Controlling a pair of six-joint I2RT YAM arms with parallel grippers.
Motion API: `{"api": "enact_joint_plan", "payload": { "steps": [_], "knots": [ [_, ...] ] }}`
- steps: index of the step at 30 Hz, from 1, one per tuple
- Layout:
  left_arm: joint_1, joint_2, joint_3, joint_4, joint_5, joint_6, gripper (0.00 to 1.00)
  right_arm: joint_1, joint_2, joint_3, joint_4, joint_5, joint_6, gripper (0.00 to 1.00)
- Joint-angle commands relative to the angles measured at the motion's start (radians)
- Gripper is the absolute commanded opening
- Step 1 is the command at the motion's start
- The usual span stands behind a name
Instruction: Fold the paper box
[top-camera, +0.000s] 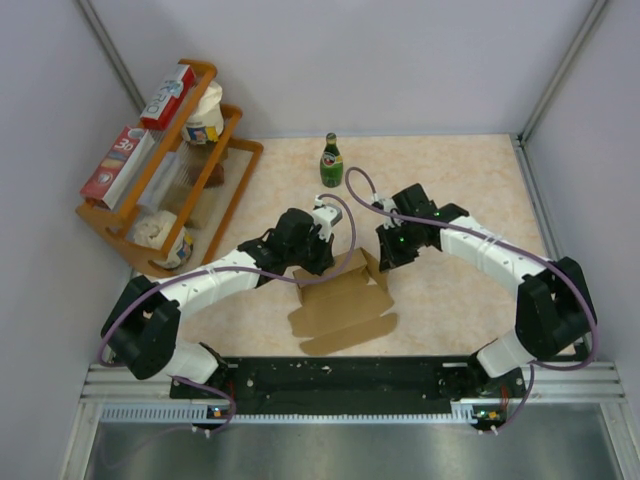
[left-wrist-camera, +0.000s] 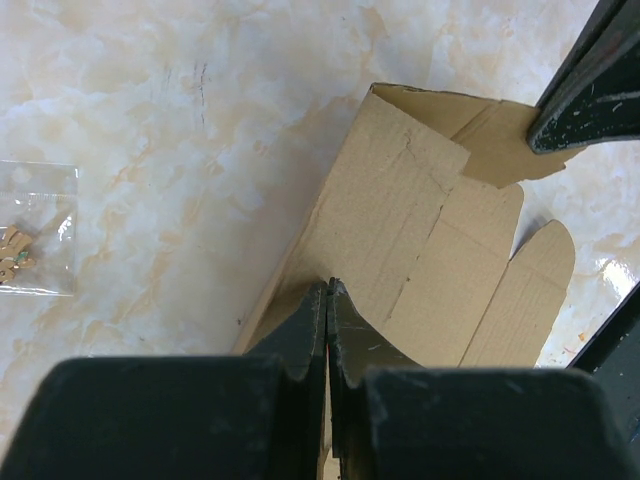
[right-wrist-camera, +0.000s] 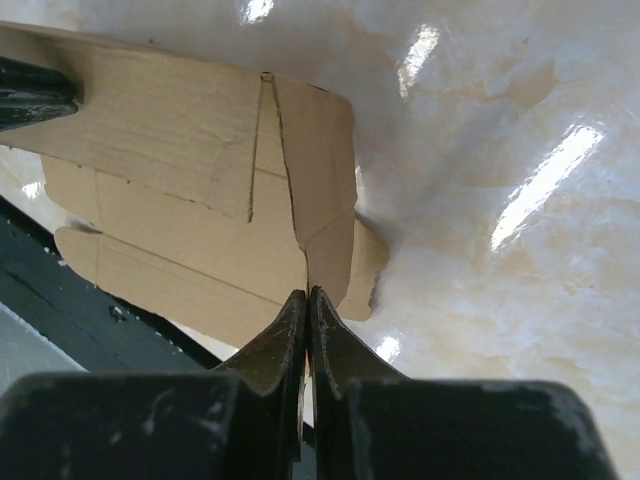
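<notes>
1. Pressing on a raised wall at the far side of the paper box (top-camera: 345, 305), the left gripper (left-wrist-camera: 328, 298) is seen closed tight against the cardboard face.
2. The right gripper (right-wrist-camera: 306, 300) is clamped on an upturned flap at the far right.
3. The partly folded box is laid on the table (top-camera: 460, 180), toward its near edge, between both arms.
4. A green bottle (top-camera: 331, 160) is stood at the far side.

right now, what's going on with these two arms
Both arms are folding the paper box, a brown cardboard sheet. The left arm's fingers are pressed shut against one raised panel's face, and the right arm's fingers are pinched on a flap at its other side. The near flaps lie flat on the table; it is only partly formed.
</notes>
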Motion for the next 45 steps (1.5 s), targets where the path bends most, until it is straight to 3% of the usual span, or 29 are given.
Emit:
{"api": "enact_joint_plan", "payload": {
  "steps": [1, 16, 34, 39, 45],
  "knots": [
    [-0.009, -0.016, -0.015, -0.032, 0.008, -0.007, 0.00, 0.030, -0.051, -0.001, 0.017, -0.022, 0.026, 0.00],
    [-0.018, -0.016, -0.004, -0.042, 0.003, -0.008, 0.00, 0.044, -0.122, -0.152, 0.164, -0.079, 0.056, 0.08],
    [-0.018, -0.025, -0.009, -0.051, -0.008, -0.007, 0.00, 0.042, -0.145, -0.266, 0.407, -0.258, 0.090, 0.32],
    [-0.018, -0.029, -0.012, -0.054, -0.011, -0.005, 0.00, 0.032, -0.163, -0.264, 0.408, -0.219, 0.095, 0.39],
    [-0.018, -0.025, -0.012, -0.051, -0.008, -0.005, 0.00, -0.023, -0.307, -0.284, 0.445, -0.104, 0.133, 0.49]
  ]
}}
